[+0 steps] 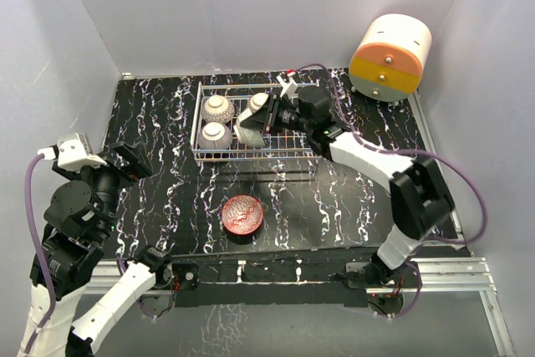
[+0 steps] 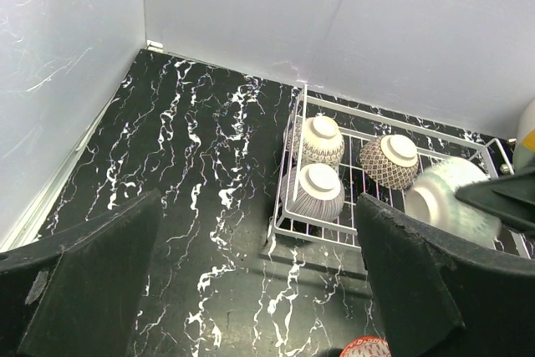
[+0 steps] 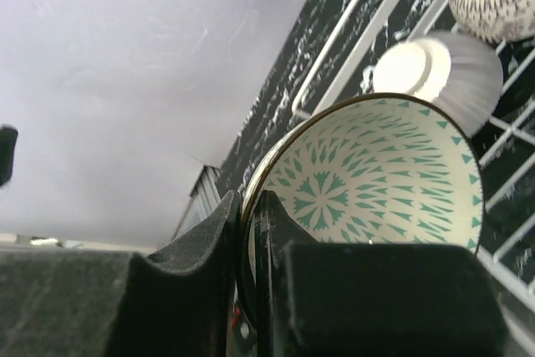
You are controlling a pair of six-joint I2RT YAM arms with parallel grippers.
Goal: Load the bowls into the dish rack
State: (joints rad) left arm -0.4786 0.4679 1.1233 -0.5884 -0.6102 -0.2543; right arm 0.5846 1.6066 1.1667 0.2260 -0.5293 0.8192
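The white wire dish rack [image 1: 288,154] stands at the back middle of the table. Three pale patterned bowls sit upside down in it: two at its left end [image 1: 218,108] [image 1: 216,135] and one at the back [image 1: 257,104]. My right gripper [image 1: 267,117] is shut on the rim of the pale green bowl [image 1: 248,131], tilted on edge over the rack's middle. The right wrist view shows its green-patterned inside [image 3: 376,181] with the rim pinched between the fingers [image 3: 288,232]. The red bowl [image 1: 242,214] sits upright on the table in front. My left gripper [image 1: 127,160] is open and empty at the left.
A round orange-and-cream drawer unit [image 1: 389,58] stands at the back right corner. White walls close in the black marbled table on three sides. In the left wrist view the rack [image 2: 289,148] lies ahead and to the right, and the red bowl's edge [image 2: 365,347] shows at the bottom.
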